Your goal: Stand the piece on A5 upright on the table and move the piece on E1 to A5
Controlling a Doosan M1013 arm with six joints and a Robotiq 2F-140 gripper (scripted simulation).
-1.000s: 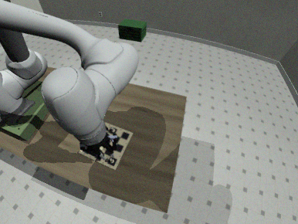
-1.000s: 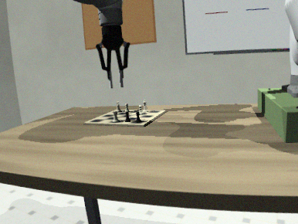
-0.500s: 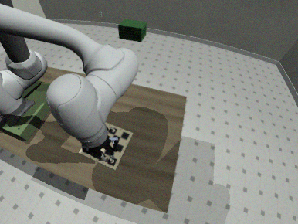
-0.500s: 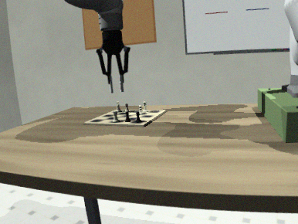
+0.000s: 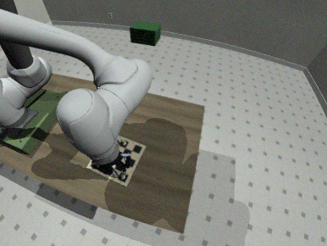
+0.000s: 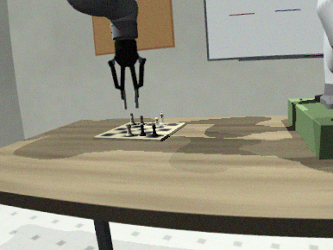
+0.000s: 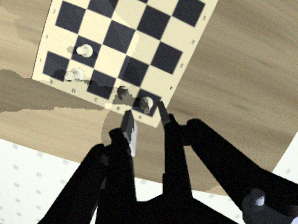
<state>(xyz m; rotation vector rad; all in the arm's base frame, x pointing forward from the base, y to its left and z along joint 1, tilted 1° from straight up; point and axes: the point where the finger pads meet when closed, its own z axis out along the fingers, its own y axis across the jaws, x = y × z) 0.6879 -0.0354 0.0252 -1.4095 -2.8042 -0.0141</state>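
Observation:
A small chessboard (image 6: 140,130) lies on the wooden table; it also shows in the wrist view (image 7: 123,36) and, partly under the arm, in the top view (image 5: 119,162). Several dark and light pieces stand on it. A faint pale piece (image 7: 75,75) at the near left is too blurred to judge. I cannot read the square labels. My gripper (image 6: 130,104) hangs well above the board, fingers partly closed and empty.
A green block (image 6: 317,127) stands at the table's right end, by the robot's base. The arm's large elbow (image 5: 91,119) hides most of the board in the top view. A green crate (image 5: 145,33) sits on the floor far behind.

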